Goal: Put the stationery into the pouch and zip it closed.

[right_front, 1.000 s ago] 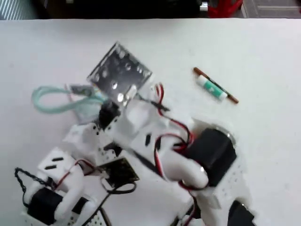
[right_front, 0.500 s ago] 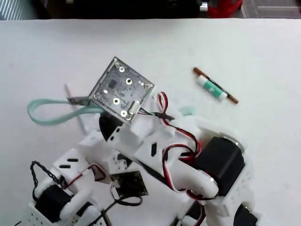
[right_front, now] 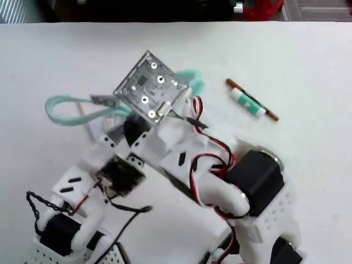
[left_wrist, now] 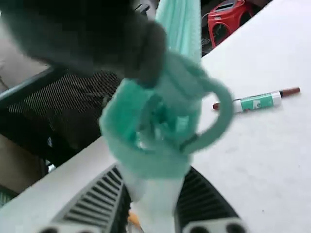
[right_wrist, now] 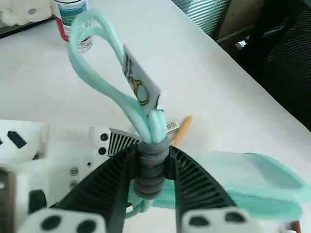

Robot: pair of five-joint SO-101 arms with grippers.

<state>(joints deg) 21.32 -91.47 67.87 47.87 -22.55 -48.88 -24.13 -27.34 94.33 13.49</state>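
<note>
The right pincer (right_wrist: 151,153) is clenched on the dark strap collar (right_wrist: 151,177), the left pincer (left_wrist: 153,179) grips the pouch (left_wrist: 160,131). An uneven tug could slip it, and the pen (left_wrist: 256,102) beyond lies outside!

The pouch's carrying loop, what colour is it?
Mint green; the loop shows best in the right wrist view.

White table (right_front: 308,52) — red stool (left_wrist: 228,20) behind it.
</note>
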